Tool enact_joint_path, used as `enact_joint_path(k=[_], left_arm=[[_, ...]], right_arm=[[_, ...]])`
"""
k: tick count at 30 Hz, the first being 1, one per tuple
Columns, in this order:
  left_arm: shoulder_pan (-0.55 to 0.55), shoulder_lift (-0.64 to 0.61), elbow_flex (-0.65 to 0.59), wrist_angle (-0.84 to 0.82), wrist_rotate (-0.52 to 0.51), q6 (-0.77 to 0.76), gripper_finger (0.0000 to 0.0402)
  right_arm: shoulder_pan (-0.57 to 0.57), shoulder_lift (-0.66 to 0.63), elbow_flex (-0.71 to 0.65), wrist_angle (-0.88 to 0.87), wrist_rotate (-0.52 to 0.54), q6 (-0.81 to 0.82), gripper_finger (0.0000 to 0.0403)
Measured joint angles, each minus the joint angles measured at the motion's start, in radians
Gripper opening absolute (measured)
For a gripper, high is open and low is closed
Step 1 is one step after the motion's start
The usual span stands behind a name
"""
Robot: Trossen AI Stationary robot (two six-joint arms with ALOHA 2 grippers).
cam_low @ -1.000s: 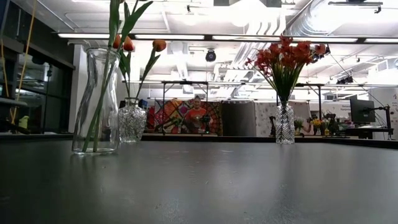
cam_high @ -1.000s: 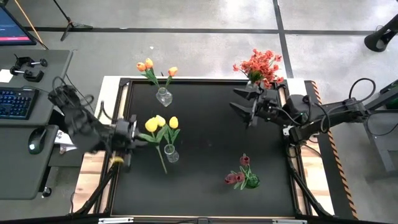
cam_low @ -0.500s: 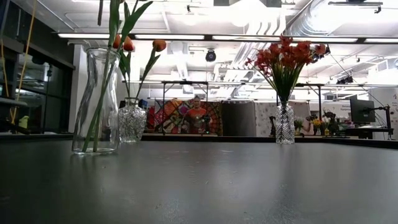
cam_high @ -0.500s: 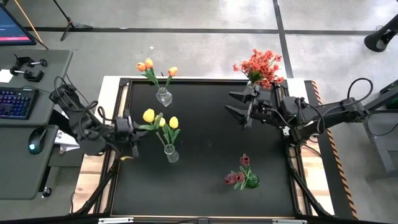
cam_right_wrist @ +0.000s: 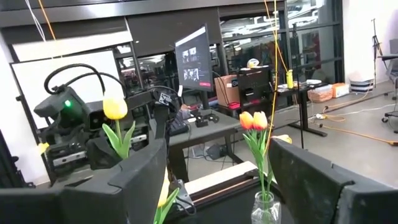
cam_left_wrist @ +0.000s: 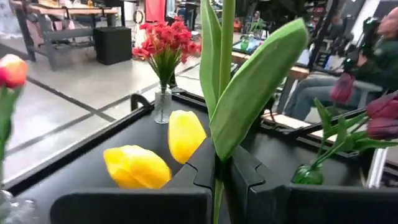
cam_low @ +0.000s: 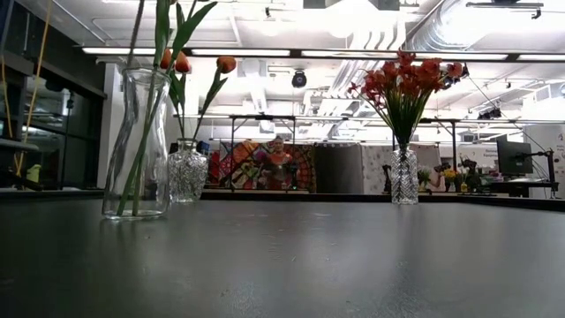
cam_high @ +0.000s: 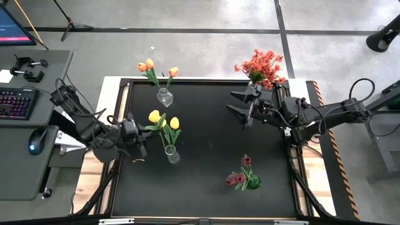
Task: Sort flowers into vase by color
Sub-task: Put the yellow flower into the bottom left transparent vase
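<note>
Left gripper (cam_high: 139, 132): jaws clenched on the green stem of a yellow tulip (cam_high: 154, 116), stem running up between the fingers (cam_left_wrist: 245, 177) in the left wrist view; gripper positioned near the left edge of the bench (cam_high: 206, 156). Held yellow tulip: head beside two further yellow tulips (cam_high: 174, 123) standing in a clear tall vase (cam_high: 172, 154) left of the bench centre. Right gripper (cam_high: 240, 107): jaws released, holding nothing, near the far right corner. Red-orange blossom spray (cam_high: 262, 66): in a cut-glass vase (cam_low: 404, 177) at the far right corner. Orange tulips (cam_high: 150, 65): in a small glass vase (cam_high: 164, 97) at the far edge, left side. Dark pink tulips (cam_high: 240, 174): in a green vase (cam_high: 252, 182) near the right front corner.
</note>
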Motion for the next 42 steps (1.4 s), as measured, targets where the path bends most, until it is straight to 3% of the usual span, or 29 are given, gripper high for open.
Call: enact_joint_path(k=[13, 27, 32, 37, 42], left_arm=[[-0.008, -0.031, 0.009, 0.216, -0.010, 0.281, 0.0000], [-0.006, 0.040, 0.007, 0.017, 0.010, 0.058, 0.0000], [-0.006, 0.074, 0.007, 0.017, 0.019, 0.041, 0.0007], [0.020, 0.095, 0.007, 0.016, 0.108, -0.029, 0.0038], [0.048, 0.092, 0.007, 0.016, 0.162, -0.053, 0.0097]], right_arm=[[-0.001, 0.000, 0.000, -0.016, 0.000, 0.000, 0.0272], [-0.001, 0.000, 0.000, -0.035, 0.001, 0.000, 0.0272], [-0.001, 0.000, 0.000, -0.035, 0.001, 0.000, 0.0272], [-0.001, 0.000, 0.000, -0.035, 0.001, 0.000, 0.0272], [-0.001, 0.000, 0.000, -0.035, 0.001, 0.000, 0.0272]])
